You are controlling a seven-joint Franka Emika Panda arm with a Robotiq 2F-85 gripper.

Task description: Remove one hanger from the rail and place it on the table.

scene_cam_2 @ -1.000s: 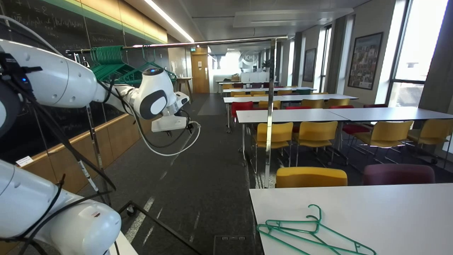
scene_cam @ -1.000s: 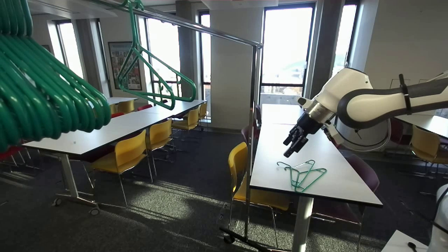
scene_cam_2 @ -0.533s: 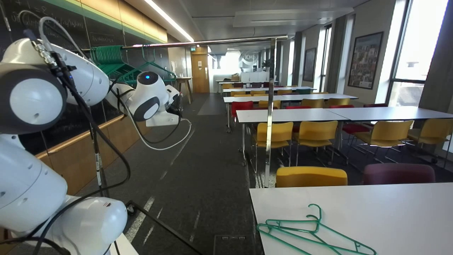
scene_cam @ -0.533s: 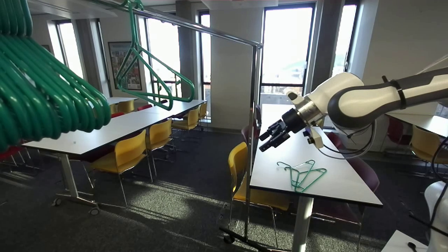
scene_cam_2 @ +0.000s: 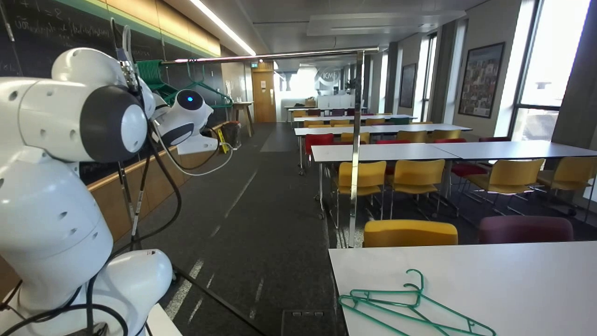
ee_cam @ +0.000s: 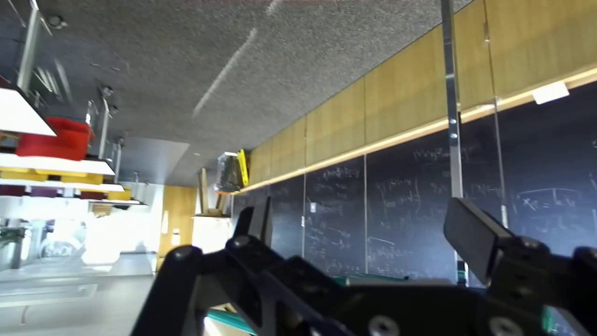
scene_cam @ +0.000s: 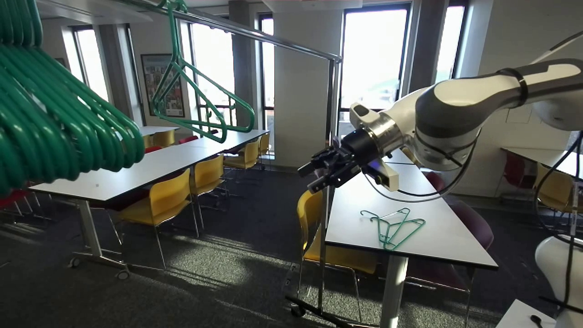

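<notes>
Gripper (scene_cam: 310, 178) spread wide, nothing held; in an exterior view it shows past a long edge of the table (scene_cam: 448, 241). Two hangers (scene_cam_2: 421, 292) crossed on it by a short edge, open top alongside. More hangers (scene_cam: 68, 120) hang on the rail (scene_cam: 273, 40).

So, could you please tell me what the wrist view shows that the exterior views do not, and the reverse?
Only the wrist view: a white card at the chalkboard ledge.
Only in both exterior views: two green hangers lying on a white table and a framed wall poster.
Shared with an exterior view: the open gripper. In all views: a rack pole.
</notes>
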